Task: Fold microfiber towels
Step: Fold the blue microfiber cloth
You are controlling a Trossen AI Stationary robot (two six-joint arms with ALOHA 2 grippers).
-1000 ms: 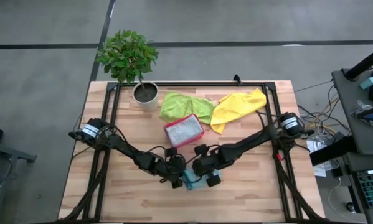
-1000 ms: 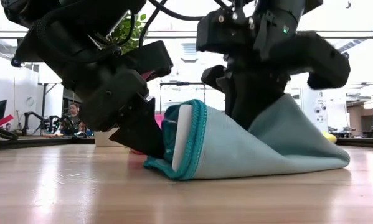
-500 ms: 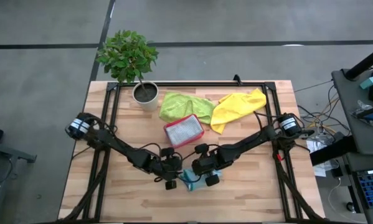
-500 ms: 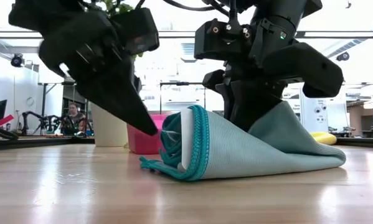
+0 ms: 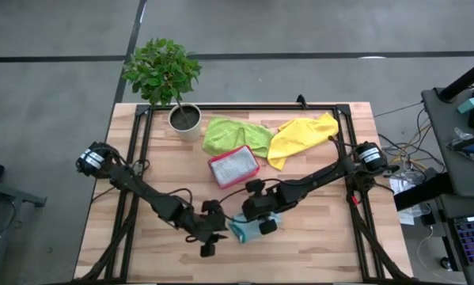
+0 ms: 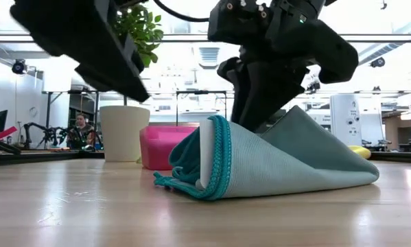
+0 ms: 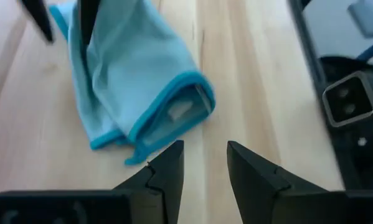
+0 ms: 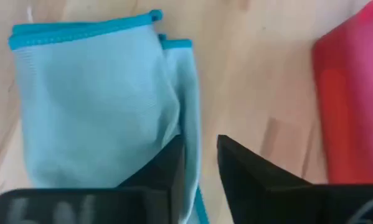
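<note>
The folded blue towel (image 6: 274, 161) lies near the front of the table (image 5: 316, 253). The low view shows its thick folded edge with dark teal trim. The left gripper (image 7: 203, 163) sits just beside the towel, fingers apart, holding nothing. The right gripper (image 8: 200, 155) hangs over the towel, fingers a little apart. Farther back are the pink tray (image 5: 233, 165), green towel (image 5: 235, 134), yellow towel (image 5: 301, 136) and plant (image 5: 164, 73).
</note>
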